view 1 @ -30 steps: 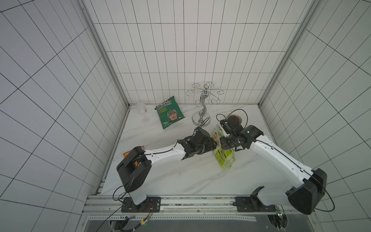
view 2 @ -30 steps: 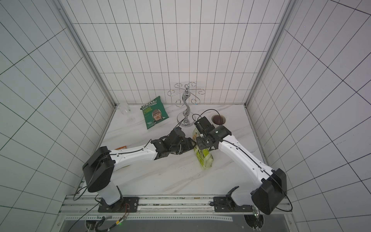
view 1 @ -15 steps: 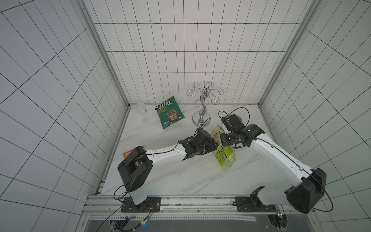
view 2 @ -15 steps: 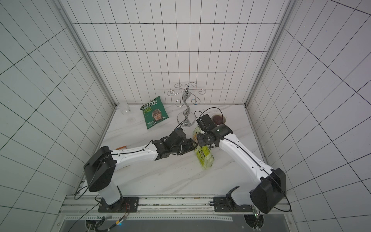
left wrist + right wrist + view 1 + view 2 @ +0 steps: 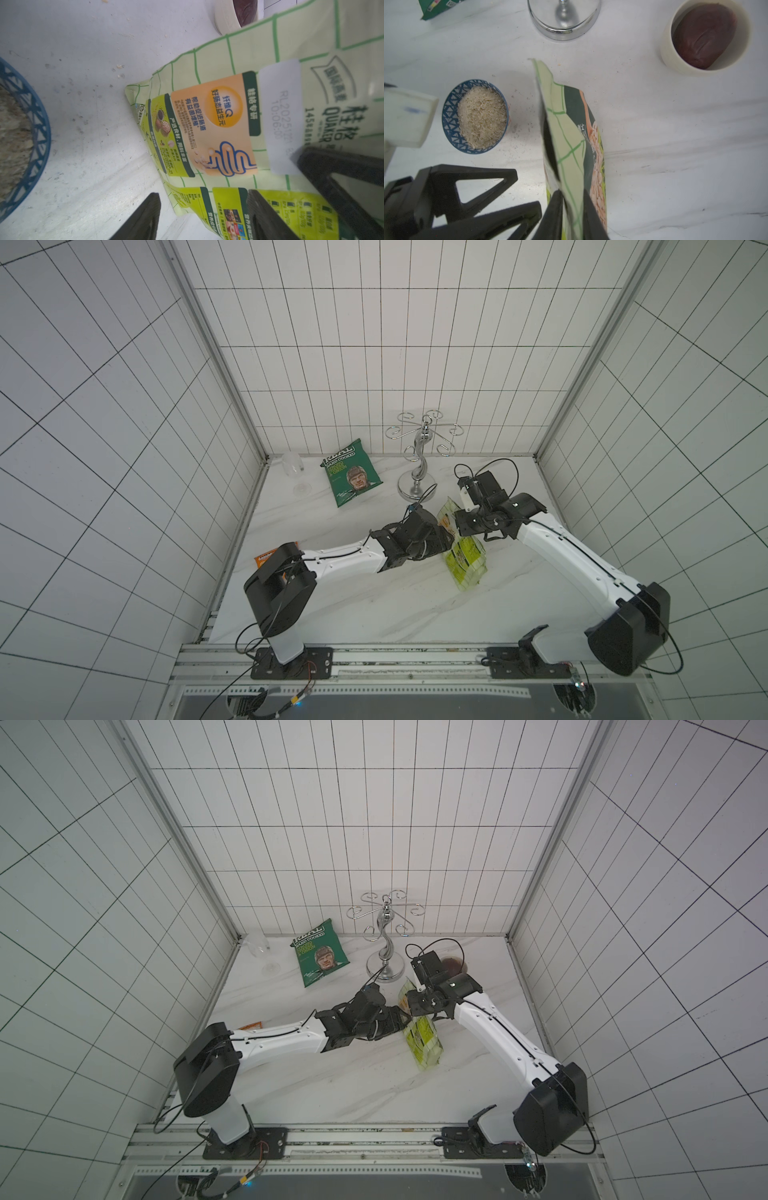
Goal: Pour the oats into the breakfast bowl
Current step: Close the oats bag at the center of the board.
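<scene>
The pouch [image 5: 464,568] stands upright, long axis vertical, mouth up, with my right gripper [image 5: 571,194] clamped on its top edge. The breakfast bowl [image 5: 450,116] is just beside it toward my left arm, already holding oats [image 5: 481,116]. My left gripper [image 5: 202,194]: jaws apart next to the pouch, probably not touching; view's tight. More pouring would tip left.

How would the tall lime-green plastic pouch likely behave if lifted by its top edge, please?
Probably floppy: the tall lime-green plastic pouch buckles where the right tool pinches its top. Likely tip-prone too: it stands on a narrow base.
</scene>
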Tool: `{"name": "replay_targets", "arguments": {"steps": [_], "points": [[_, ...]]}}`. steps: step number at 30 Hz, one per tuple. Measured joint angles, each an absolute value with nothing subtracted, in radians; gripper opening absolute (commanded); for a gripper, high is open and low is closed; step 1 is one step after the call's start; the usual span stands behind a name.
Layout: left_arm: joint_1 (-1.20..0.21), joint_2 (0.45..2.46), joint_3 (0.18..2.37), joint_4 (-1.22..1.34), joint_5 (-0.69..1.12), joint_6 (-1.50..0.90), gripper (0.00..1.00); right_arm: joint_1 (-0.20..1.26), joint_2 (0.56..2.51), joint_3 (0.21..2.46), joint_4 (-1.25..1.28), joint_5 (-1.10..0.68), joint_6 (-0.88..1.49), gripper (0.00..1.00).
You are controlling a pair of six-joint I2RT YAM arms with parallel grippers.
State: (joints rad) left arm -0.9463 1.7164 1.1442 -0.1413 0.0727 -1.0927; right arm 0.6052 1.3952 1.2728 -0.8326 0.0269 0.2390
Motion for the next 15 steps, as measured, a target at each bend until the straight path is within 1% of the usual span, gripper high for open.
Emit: {"name": "replay_targets", "arguments": {"steps": [5, 6, 8, 9, 10, 13, 14, 15], "points": [[-0.947, 1.716, 1.144, -0.135, 0.073, -1.093, 0.68, 0.595, 1.398, 1.274, -0.82, 0.006, 0.238, 0.0], [-0.947, 1.716, 1.144, -0.134, 0.073, -1.093, 0.68, 0.595, 1.398, 1.274, -0.818, 0.004, 0.238, 0.06], [-0.947, 1.716, 1.144, -0.134, 0.073, -1.093, 0.68, 0.593, 1.398, 1.274, -0.813, 0.0, 0.239, 0.22], [-0.947, 1.716, 1.144, -0.133, 0.073, -1.093, 0.68, 0.591, 1.398, 1.274, -0.805, -0.002, 0.235, 0.27], [-0.947, 1.716, 1.144, -0.132, 0.074, -1.093, 0.68, 0.587, 1.398, 1.275, -0.791, -0.005, 0.238, 0.29], [-0.947, 1.716, 1.144, -0.131, 0.076, -1.093, 0.68, 0.577, 1.413, 1.288, -0.77, -0.011, 0.231, 0.28], [-0.947, 1.716, 1.144, -0.131, 0.076, -1.093, 0.68, 0.575, 1.42, 1.291, -0.763, -0.014, 0.23, 0.23], [-0.947, 1.716, 1.144, -0.131, 0.076, -1.093, 0.68, 0.573, 1.427, 1.295, -0.76, -0.015, 0.226, 0.14]]}}
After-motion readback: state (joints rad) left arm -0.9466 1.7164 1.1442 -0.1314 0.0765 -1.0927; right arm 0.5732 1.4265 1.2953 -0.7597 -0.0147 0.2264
